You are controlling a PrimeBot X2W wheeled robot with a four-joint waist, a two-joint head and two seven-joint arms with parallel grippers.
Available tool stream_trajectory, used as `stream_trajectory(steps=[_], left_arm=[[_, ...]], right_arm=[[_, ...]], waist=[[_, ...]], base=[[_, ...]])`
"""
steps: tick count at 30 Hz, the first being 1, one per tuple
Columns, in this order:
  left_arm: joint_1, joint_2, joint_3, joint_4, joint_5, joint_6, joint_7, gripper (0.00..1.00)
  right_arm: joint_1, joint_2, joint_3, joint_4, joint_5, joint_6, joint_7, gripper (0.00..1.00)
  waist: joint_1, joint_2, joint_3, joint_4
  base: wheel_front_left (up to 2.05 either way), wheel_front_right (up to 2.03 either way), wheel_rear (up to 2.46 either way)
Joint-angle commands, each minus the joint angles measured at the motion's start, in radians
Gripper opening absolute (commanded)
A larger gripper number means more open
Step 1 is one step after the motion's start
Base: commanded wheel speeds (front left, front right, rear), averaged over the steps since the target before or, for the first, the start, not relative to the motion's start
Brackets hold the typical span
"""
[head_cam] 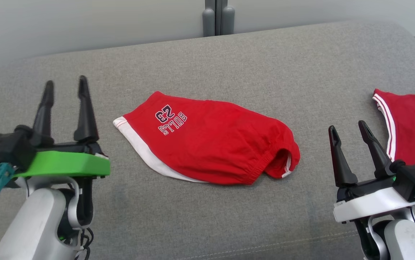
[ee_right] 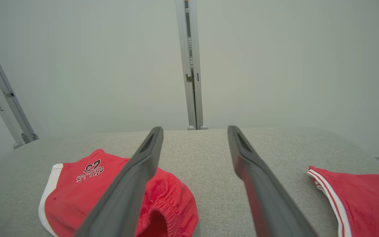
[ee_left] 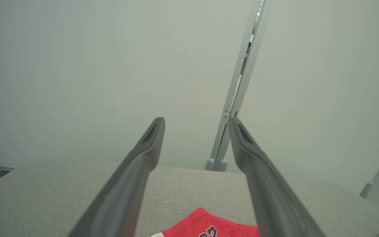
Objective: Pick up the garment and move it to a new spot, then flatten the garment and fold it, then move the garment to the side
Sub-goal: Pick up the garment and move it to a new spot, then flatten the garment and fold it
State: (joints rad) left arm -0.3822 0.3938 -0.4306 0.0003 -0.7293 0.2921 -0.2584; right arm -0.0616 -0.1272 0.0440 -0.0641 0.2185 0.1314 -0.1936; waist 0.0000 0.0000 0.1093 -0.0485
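Observation:
The garment (head_cam: 207,139) is a pair of red shorts with a white hem band and dark "BULLS 23" lettering, lying folded over in the middle of the grey cushioned surface (head_cam: 229,57). Its elastic waistband faces the lower right. My left gripper (head_cam: 66,88) hovers open to its left, well apart from it. On the other side, my right gripper (head_cam: 348,129) is open too, a short way off the waistband. The right wrist view has the garment (ee_right: 77,194) at lower left behind one finger. Only a red corner of the garment (ee_left: 206,225) peeks in between the fingers in the left wrist view.
A second red piece of clothing with white stripes (head_cam: 411,122) lies at the right edge of the surface, close to my right gripper. A pale wall with a grey vertical post (head_cam: 217,18) stands behind the surface. Bare grey fabric lies in front of the shorts.

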Motion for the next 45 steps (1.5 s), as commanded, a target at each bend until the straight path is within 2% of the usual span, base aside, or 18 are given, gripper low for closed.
stream_trajectory(steps=[1,6,11,18,28,45], left_arm=[[0.041,-0.015,0.054,-0.026,0.041,0.004,-0.006,1.00],[0.178,-0.071,0.186,-0.060,0.138,-0.034,-0.005,1.00],[0.285,-0.111,0.245,-0.051,0.227,-0.068,-0.006,1.00],[0.369,-0.117,0.223,-0.006,0.315,-0.109,-0.006,1.00],[0.415,-0.107,0.186,0.080,0.306,-0.157,-0.003,1.00],[0.381,-0.116,0.192,0.116,0.298,-0.181,-0.006,1.00]], right_arm=[[0.018,-0.003,0.001,-0.001,-0.007,-0.002,0.004,1.00],[0.039,0.001,0.008,0.009,-0.005,-0.002,0.012,1.00],[0.062,0.004,0.006,0.021,-0.009,-0.002,0.015,1.00],[0.094,0.006,0.009,0.037,-0.015,-0.002,0.024,1.00],[0.134,0.000,0.016,0.053,-0.022,-0.002,0.031,1.00],[0.143,0.002,0.003,0.054,-0.028,-0.002,0.035,1.00]], waist=[[0.0000,0.0000,-0.019,0.010],[0.0000,0.0000,-0.045,0.011],[0.0000,0.0000,-0.073,0.009],[0.0000,0.0000,-0.105,0.009],[0.0000,0.0000,-0.134,0.014],[0.0000,0.0000,-0.137,0.033]], base=[[0.00,0.00,0.00],[0.00,0.00,0.00],[0.00,0.00,0.00],[0.00,0.00,0.00],[0.00,0.00,0.00],[0.00,0.00,0.00]])
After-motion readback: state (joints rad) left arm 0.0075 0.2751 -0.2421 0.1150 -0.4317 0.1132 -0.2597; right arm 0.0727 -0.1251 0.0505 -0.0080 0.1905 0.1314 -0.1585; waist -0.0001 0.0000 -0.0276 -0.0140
